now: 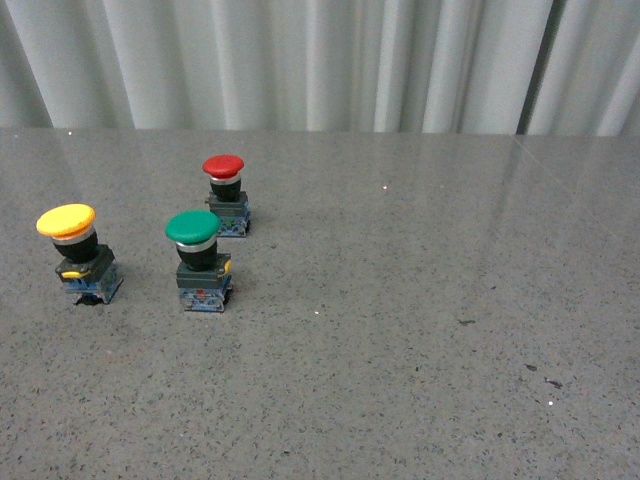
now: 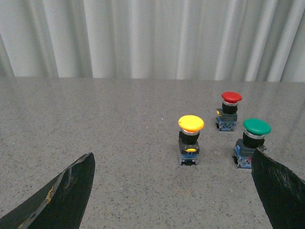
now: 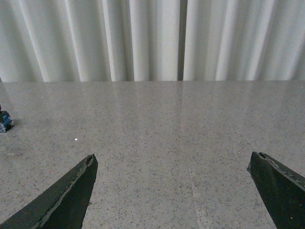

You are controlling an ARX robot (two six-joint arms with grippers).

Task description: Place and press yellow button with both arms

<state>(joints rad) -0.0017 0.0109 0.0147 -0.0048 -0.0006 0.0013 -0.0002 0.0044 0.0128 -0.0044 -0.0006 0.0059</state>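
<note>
1. L gripper [image 2: 171, 153]: fingers [image 2: 66, 195] spread wide, nothing btwn them, nothing held.
2. Yellow btn [image 2: 190, 140]: upright on table [image 2: 95, 119], cap up. Ahead of L gripper, past the fingertips, roughly in line w/ the gap btwn them. Not touched.
3. Green btn [image 2: 252, 140]: also ahead of L gripper, just past 1 fingertip, which hides an edge of its base in L wrist view. Near yellow btn, not touching it.
4. Red btn [image 2: 229, 110]: farthest ahead of L gripper of the 3, beyond green btn, apart from both.
5. R gripper [image 3: 172, 156]: fingers wide apart too, nothing gripped. Grey table ahead of it. Blue sliver of a btn base [image 3: 5, 121] off to 1 side at frame edge; which btn, can't tell.
6. Front view: 3 btns clustered on robot's left part of table. Yellow btn [image 1: 80, 255] leftmost, green btn [image 1: 200, 262] near it on the right, red btn [image 1: 226, 195] behind green. All upright.
7. Pale pleated curtain [image 1: 300, 60] behind table.
</note>
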